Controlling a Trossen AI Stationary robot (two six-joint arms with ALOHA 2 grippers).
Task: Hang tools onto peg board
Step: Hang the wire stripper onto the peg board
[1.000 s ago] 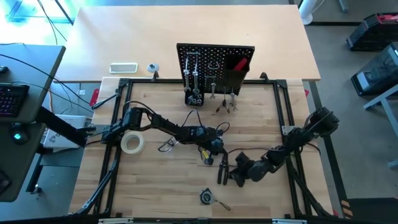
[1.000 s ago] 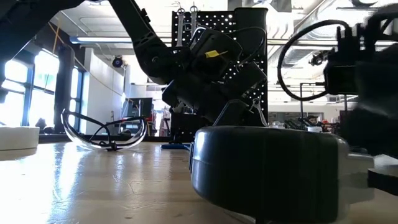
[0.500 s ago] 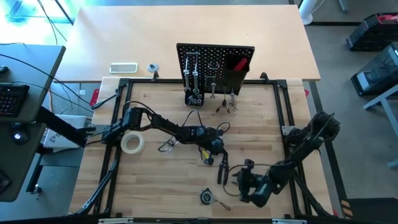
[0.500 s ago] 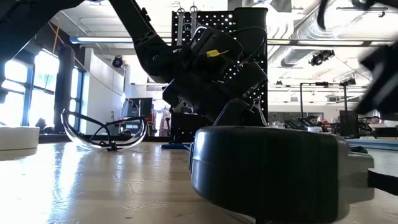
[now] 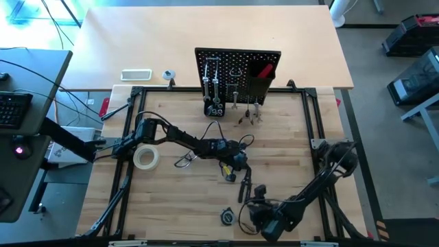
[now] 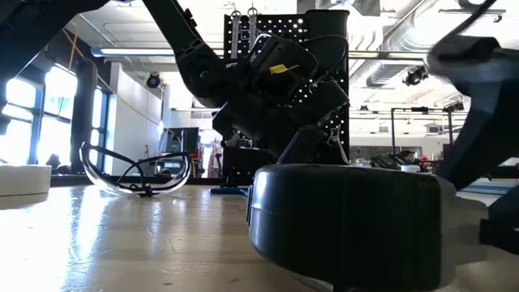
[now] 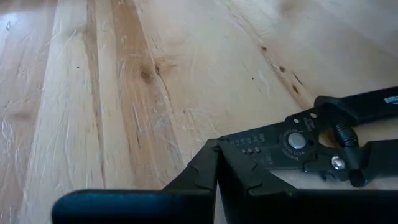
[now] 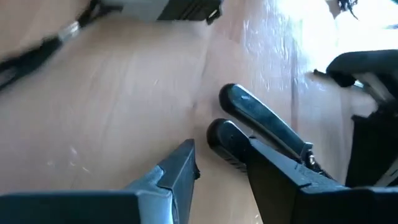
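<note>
We take the peg board [image 5: 238,75] at the table's [image 5: 178,199] far edge as our landmark. Farthest to its left and nearer us lies the pale tape roll [image 5: 146,158], then the clear glasses [image 5: 184,161] just beside it, toward the board. Our left arm reaches from the table's left side in a long low line across the wood, bent at the elbow, and its left gripper [image 5: 236,167] sits low before the board's centre, fingers clenched together on the thin tip of the black-handled pliers [image 7: 323,146] lying flat on the table. On the board itself hang silver wrenches [image 5: 212,82] and a red-handled tool [image 5: 264,70].

Farther right, our right arm folds down from the table's right edge and sweeps toward the near edge; the right gripper [image 5: 259,214] hovers low there, fingers released and parted, empty, just short of the pliers' handle ends. A small round tool [image 5: 227,217] lies beside it. Open wood remains near the front left corner.
</note>
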